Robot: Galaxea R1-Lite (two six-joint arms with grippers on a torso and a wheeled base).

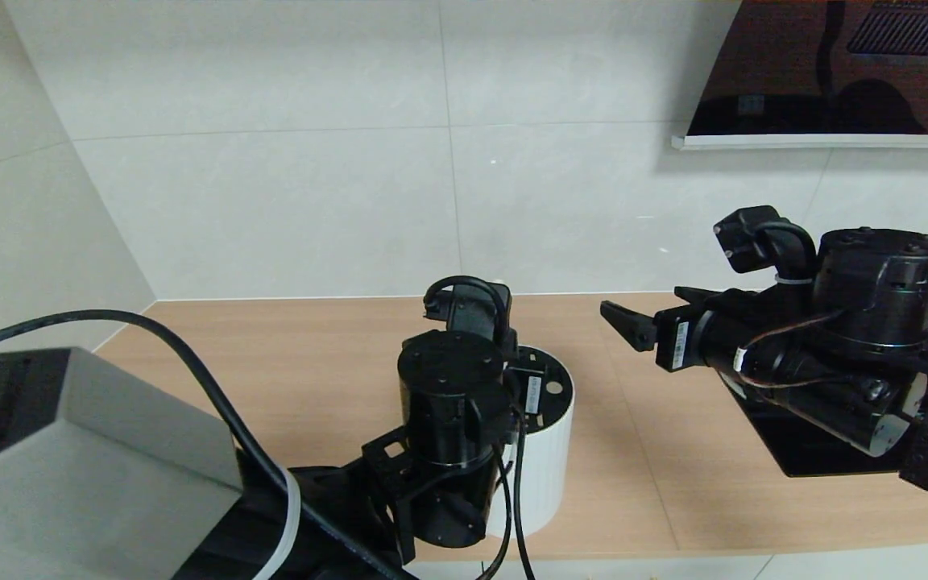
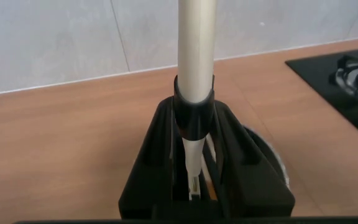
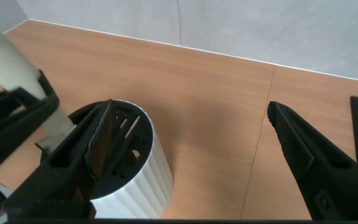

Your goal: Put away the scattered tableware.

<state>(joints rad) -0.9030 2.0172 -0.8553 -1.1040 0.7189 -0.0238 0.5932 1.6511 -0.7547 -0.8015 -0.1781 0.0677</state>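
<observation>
In the head view the left gripper (image 1: 470,310) hangs over a white ribbed utensil holder (image 1: 546,451) on the counter (image 1: 311,354), with the right gripper (image 1: 629,324) beside it, its sticker too small to read; in the left wrist view, the jaws grip an upright cream utensil handle (image 2: 196,50); in the right wrist view, the jaws are wide apart, empty.

I see one white holder (image 1: 548,459) in the middle. One pale-handled tool (image 2: 196,56). Two grippers: the left gripper (image 2: 195,109) and the right gripper (image 1: 625,321). One black stove top (image 1: 802,443) at the right. One dark hood (image 1: 834,72), upper right. One wooden counter (image 1: 311,362).
</observation>
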